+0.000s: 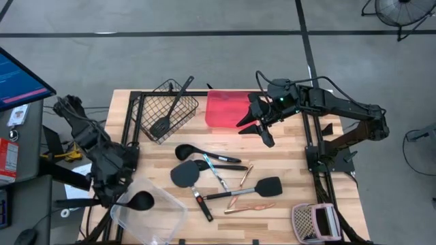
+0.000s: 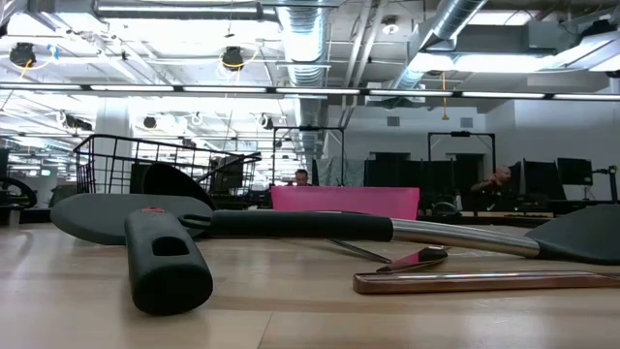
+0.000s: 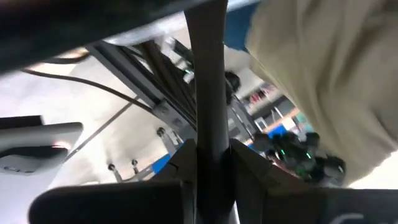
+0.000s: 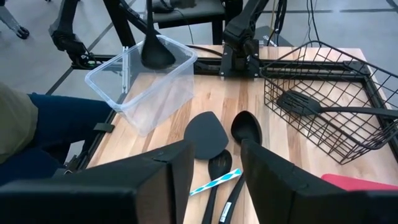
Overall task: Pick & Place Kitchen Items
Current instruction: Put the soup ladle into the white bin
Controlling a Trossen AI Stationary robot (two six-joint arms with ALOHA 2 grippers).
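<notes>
My left gripper (image 1: 112, 197) is at the table's near left corner, shut on a black ladle (image 1: 138, 201). The ladle's bowl (image 4: 155, 53) hangs in the mouth of the clear tub (image 1: 153, 218). My right gripper (image 1: 262, 128) hovers open and empty at the right edge of the red tray (image 1: 225, 109). More kitchen items lie flat mid-table: a black spoon (image 1: 185, 151), a turner (image 1: 184, 174), a spatula (image 1: 267, 185), slim silver pieces (image 1: 216, 171) and copper sticks (image 1: 248, 204). Another black spatula (image 1: 169, 112) leans in the wire basket (image 1: 153, 102). My left gripper pinches the ladle's slim handle (image 3: 208, 118) between its two fingers, which lie across it. The ladle hangs bowl down, with the handle rising steeply (image 4: 149, 15). The bowl is within the tub's rim; I cannot tell whether it touches the tub.
A pinkish mesh item with a white part (image 1: 315, 221) sits at the near right corner. The arm mounts' frame posts stand at both table sides (image 1: 312, 146). Bare wood lies between the tub and the utensils. A monitor (image 1: 17, 78) stands off the table's left.
</notes>
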